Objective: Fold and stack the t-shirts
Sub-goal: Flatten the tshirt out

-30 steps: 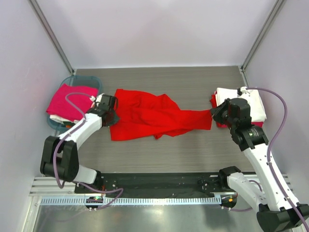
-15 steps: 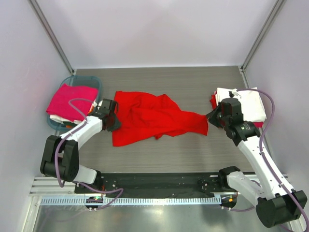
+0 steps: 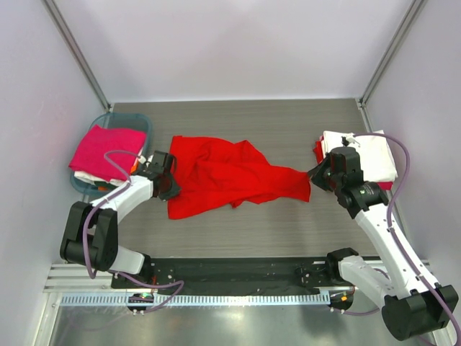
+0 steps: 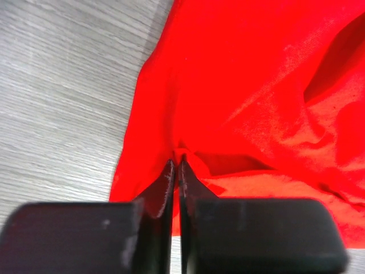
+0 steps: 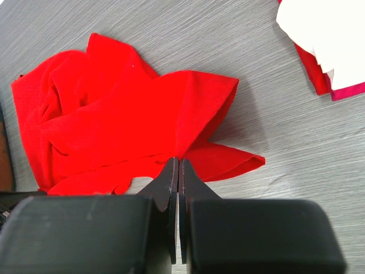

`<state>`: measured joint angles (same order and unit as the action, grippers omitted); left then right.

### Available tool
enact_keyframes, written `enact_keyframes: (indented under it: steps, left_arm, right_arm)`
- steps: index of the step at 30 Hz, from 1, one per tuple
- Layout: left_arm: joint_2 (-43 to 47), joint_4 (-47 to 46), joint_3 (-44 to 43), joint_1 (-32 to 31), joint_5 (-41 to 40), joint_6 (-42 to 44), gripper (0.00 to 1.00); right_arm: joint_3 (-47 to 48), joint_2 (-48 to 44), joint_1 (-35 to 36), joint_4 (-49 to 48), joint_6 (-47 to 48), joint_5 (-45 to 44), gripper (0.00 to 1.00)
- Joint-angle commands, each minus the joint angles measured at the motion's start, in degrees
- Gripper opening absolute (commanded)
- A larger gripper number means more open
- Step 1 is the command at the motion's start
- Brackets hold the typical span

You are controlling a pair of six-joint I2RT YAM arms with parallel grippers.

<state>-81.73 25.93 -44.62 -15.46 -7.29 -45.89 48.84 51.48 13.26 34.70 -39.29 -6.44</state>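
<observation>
A bright red t-shirt (image 3: 230, 176) lies crumpled across the middle of the table. My left gripper (image 3: 170, 186) is shut on its left edge; in the left wrist view (image 4: 177, 161) the cloth (image 4: 256, 85) puckers between the closed fingertips. My right gripper (image 3: 315, 175) is shut on the shirt's right end, pinching a fold of red cloth (image 5: 142, 120) in the right wrist view (image 5: 178, 161). A magenta t-shirt (image 3: 104, 148) lies on top of the teal basket (image 3: 137, 119) at the left. A stack with a white t-shirt (image 3: 371, 155) on top sits at the right.
Red and magenta cloth edges (image 5: 319, 85) show under the white shirt (image 5: 328, 34) in the stack. White and orange cloth peeks under the magenta shirt in the basket. Grey walls and metal posts enclose the table on three sides.
My right gripper moved down, lowering the shirt's right end. My left gripper shifted slightly toward me and down with the left edge.
</observation>
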Motion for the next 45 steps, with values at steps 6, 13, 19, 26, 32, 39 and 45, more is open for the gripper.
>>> enact_keyframes:
  steps: [6,13,19,26,32,39,45]
  left_arm:
    - [4.3,0.2,-1.9,-0.1,-3.4,0.5,0.00]
    - [10.5,3.5,-2.6,0.0,-5.1,0.4,0.00]
    - [17.5,5.2,-2.4,0.0,-6.5,0.1,0.00]
    - [19.5,6.6,-2.6,-0.1,-5.6,1.6,0.01]
    - [18.3,5.9,0.2,-0.1,-2.8,2.2,0.15]
    - [18.8,1.2,4.5,0.0,1.7,1.8,0.24]
    - [16.6,2.1,3.8,-0.1,-2.4,2.1,0.53]
  right_arm:
    - [2.2,-0.5,-0.2,-2.2,1.4,-0.8,0.01]
    - [3.6,0.6,-0.2,-2.3,2.8,-1.4,0.04]
    - [4.4,1.0,-0.2,-3.8,5.0,-0.1,0.09]
    - [6.1,3.0,-0.2,-4.8,6.3,3.9,0.08]
    - [4.6,3.4,-0.2,-5.4,5.7,4.2,0.05]
    - [2.8,3.7,-0.2,-6.0,5.1,2.6,0.01]
    - [2.6,4.2,-0.2,-6.2,5.0,3.1,0.01]
